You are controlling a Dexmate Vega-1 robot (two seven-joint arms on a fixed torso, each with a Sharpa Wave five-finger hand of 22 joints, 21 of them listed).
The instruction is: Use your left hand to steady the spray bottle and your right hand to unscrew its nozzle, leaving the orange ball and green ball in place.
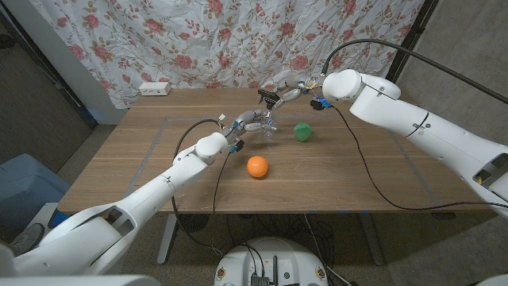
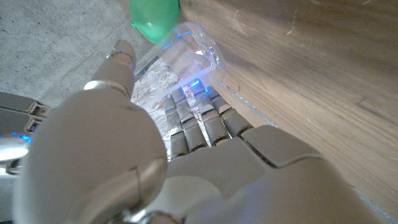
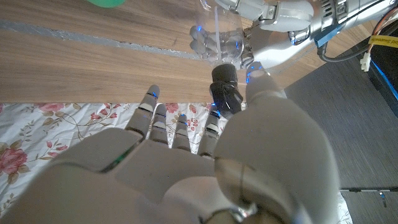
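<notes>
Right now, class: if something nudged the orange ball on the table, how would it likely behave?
The orange ball looks round and smooth and sits free on the flat wooden table, so it would probably roll readily. Nothing touches or blocks it; the green ball lies apart, so a push might send it far. Its weight cannot be judged.

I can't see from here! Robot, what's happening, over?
Left hand holds clear spray bottle. Right hand at black nozzle, grip unclear. Green ball, orange ball in place, clear.
</notes>
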